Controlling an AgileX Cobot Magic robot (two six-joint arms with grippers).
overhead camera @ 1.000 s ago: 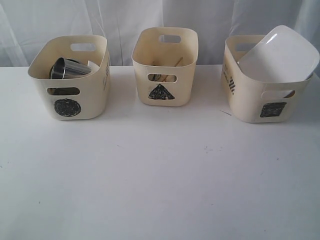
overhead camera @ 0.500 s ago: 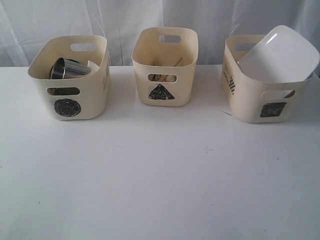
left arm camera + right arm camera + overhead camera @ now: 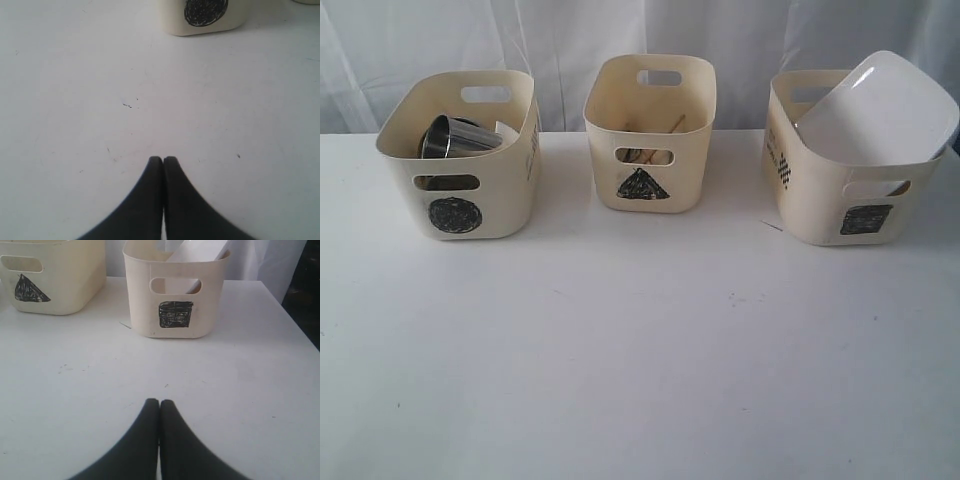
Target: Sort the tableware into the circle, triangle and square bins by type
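Observation:
Three cream bins stand along the back of the white table. The circle bin (image 3: 470, 195) on the left holds a steel mug (image 3: 455, 138) lying on its side. In the triangle bin (image 3: 650, 140) at the middle, thin wooden chopsticks (image 3: 665, 127) and other cutlery show faintly. The square bin (image 3: 840, 205) on the right holds a white plate (image 3: 880, 110) leaning out over its rim. Neither arm shows in the exterior view. My left gripper (image 3: 163, 159) is shut and empty over bare table, short of the circle bin (image 3: 202, 17). My right gripper (image 3: 159, 401) is shut and empty, short of the square bin (image 3: 175, 305).
A white curtain (image 3: 570, 40) hangs behind the bins. The table's right edge (image 3: 300, 330) runs close beside the square bin, with dark floor past it. The triangle bin (image 3: 55, 285) stands beside the square one in the right wrist view.

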